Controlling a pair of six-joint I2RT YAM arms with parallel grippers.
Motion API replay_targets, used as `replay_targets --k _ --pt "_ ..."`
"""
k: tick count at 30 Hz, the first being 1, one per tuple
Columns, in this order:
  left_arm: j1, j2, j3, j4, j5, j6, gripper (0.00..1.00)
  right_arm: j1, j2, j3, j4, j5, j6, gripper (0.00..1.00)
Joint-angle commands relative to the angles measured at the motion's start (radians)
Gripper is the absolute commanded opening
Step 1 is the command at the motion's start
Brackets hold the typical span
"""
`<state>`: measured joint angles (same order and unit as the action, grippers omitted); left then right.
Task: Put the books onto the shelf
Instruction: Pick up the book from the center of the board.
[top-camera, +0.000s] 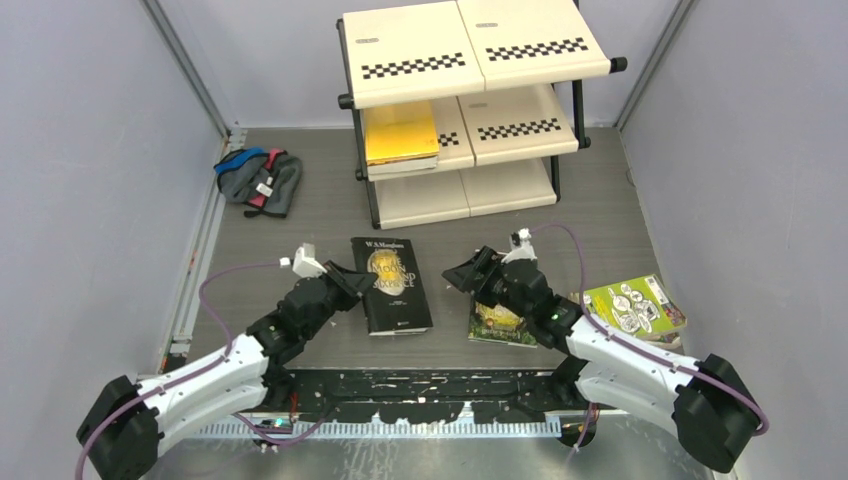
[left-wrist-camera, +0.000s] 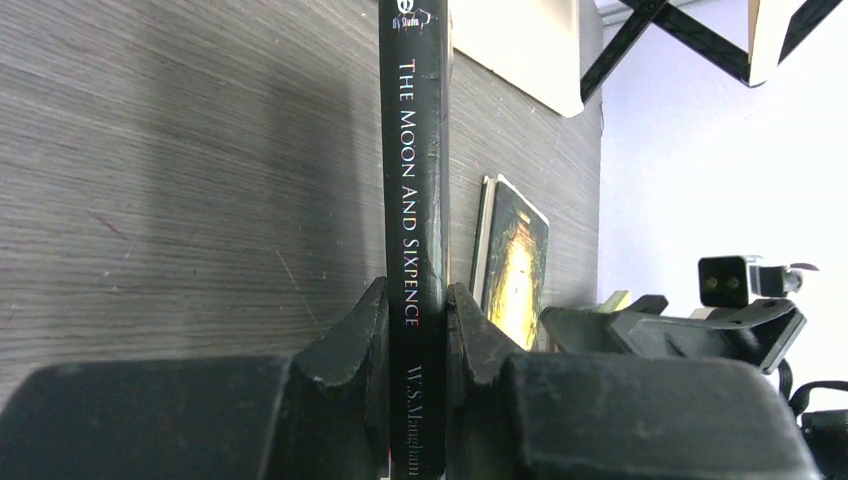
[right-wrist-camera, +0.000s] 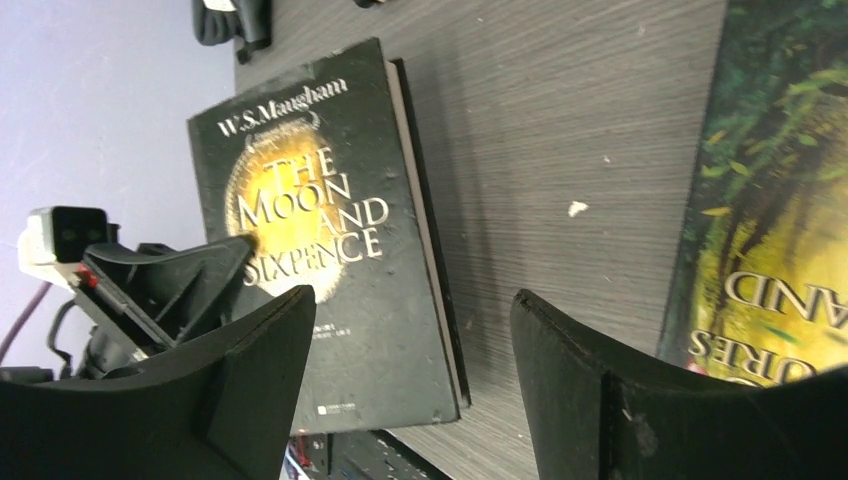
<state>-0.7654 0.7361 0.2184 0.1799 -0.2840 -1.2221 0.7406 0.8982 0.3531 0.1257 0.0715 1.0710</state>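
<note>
The black book "The Moon and Sixpence" (top-camera: 392, 287) is held up off the table in front of the shelf (top-camera: 470, 60). My left gripper (top-camera: 347, 280) is shut on its spine (left-wrist-camera: 415, 200), one finger on each side. My right gripper (top-camera: 462, 274) stands open just right of that book, with nothing between its fingers (right-wrist-camera: 260, 370). It hovers over the far end of the dark green-gold book (top-camera: 497, 322), whose cover shows at the right of the right wrist view (right-wrist-camera: 775, 200). A yellow-covered book (top-camera: 401, 135) lies on the shelf's middle tier. A lime green book (top-camera: 632, 305) lies far right.
A grey-blue cloth bundle (top-camera: 258, 180) sits at the back left near the wall. Grey walls close in both sides. The shelf's black frame legs (top-camera: 372, 205) stand just behind the black book. The arms' black base rail (top-camera: 420, 385) runs along the near edge.
</note>
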Motion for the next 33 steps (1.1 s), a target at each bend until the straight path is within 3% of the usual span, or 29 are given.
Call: replay_targets --k 1,8,15,26,33 --pt "-0.002 0.029 0.075 0.279 -0.056 -0.022 0.0 0.006 -0.013 -0.044 0.037 0.04 0.026 0.77" --pt "-0.002 0.011 0.044 0.382 -0.127 -0.052 0.0 0.011 0.096 -0.071 0.164 -0.005 0.064 0.77" --pt "-0.002 -0.035 0.027 0.354 -0.14 -0.102 0.0 0.015 0.194 -0.145 0.487 -0.056 0.185 0.78" --pt "-0.002 -0.092 -0.006 0.347 -0.143 -0.146 0.0 0.025 -0.035 -0.192 0.442 -0.025 0.225 0.82" --pt "-0.002 -0.092 -0.012 0.35 -0.144 -0.173 0.0 0.051 0.05 -0.221 0.577 -0.036 0.251 0.83"
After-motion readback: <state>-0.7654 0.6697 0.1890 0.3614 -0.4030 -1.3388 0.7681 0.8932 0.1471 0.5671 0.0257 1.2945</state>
